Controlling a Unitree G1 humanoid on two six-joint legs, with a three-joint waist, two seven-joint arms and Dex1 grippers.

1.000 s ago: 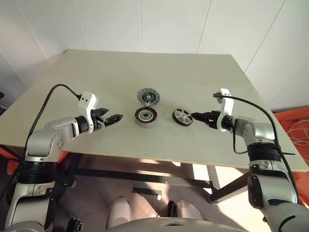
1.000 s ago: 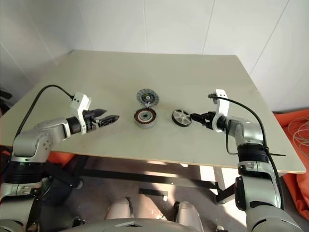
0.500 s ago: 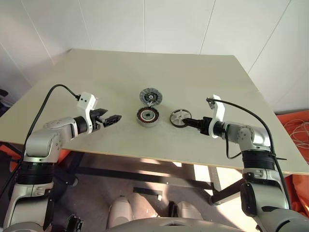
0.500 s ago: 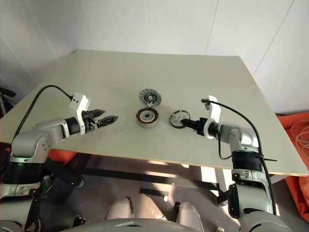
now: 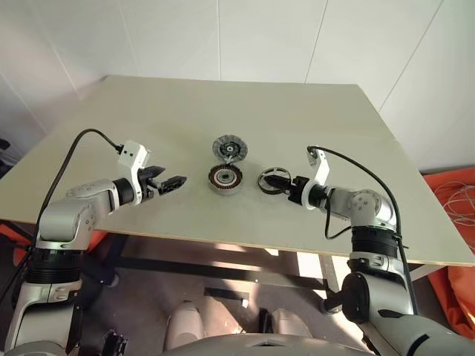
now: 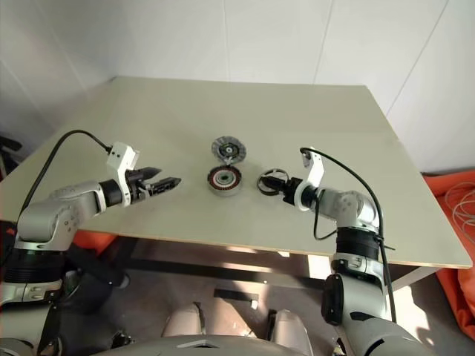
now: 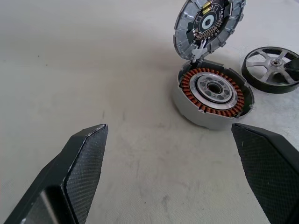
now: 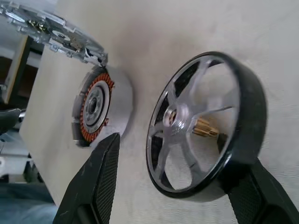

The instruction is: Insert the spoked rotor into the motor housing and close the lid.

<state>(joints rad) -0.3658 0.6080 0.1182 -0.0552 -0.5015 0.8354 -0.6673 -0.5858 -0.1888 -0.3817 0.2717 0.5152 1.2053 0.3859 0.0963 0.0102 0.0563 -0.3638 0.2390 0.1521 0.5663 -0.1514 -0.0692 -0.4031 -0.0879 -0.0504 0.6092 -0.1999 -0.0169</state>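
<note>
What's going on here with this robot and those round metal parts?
The robot is putting a small motor together on a table. Its right gripper is at the black-rimmed wheel, which is lying about flat on the table at the part-open fingers. The motor cup with copper windings sits beside it, its ribbed lid standing up at the cup's far edge. The left gripper hovers open, holding nothing.

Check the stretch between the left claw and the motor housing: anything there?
Nothing: bare table runs from the open left claw to the motor housing, as the left wrist view shows.
</note>
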